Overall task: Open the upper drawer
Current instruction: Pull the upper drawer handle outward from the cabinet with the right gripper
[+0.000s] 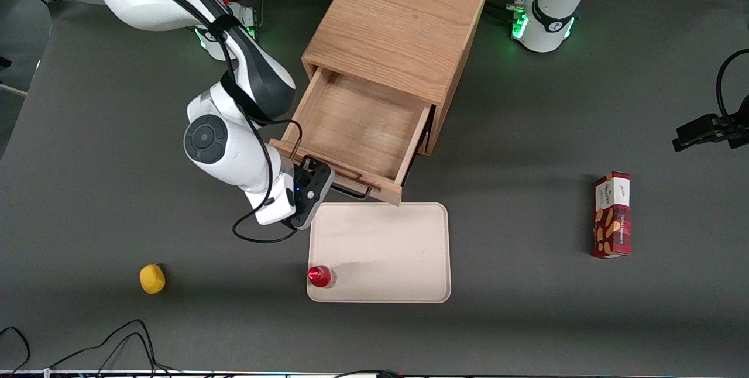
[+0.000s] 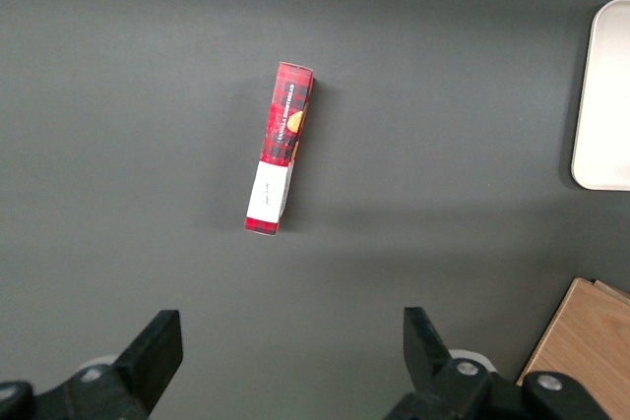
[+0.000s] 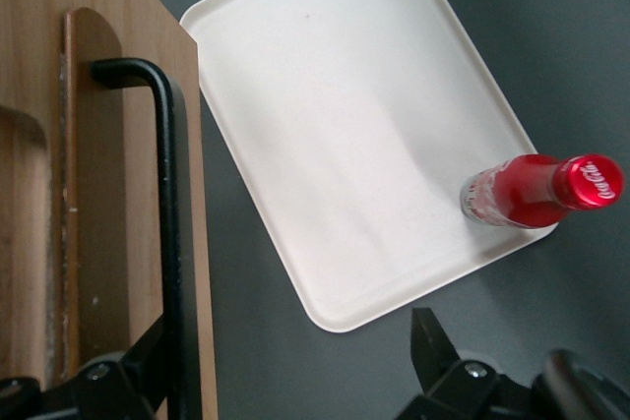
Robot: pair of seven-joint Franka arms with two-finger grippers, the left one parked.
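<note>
The dark table (image 1: 93,132) carries a boxy oak cabinet (image 1: 398,21), and its upper drawer (image 1: 357,123) stands pulled well out toward the front camera, its shallow wooden tray holding nothing. The drawer's thin black handle (image 3: 169,243) runs along the drawer front, and the gripper (image 3: 295,376) sits at that handle's end toward the working arm's side, fingers spread apart with one finger (image 3: 133,371) against the bar and the other out over the table, gripping nothing.

Nearer the camera, just in front of the drawer, lies a cream tray (image 1: 404,237). In its corner stands a small red bottle (image 3: 536,192); its cap reads "Coca-Cola".

Toward the parked arm's end lies a red plaid snack box (image 2: 280,147), its print too small to read. Toward the working arm's end sits a small yellow fruit-like thing (image 1: 152,279).
</note>
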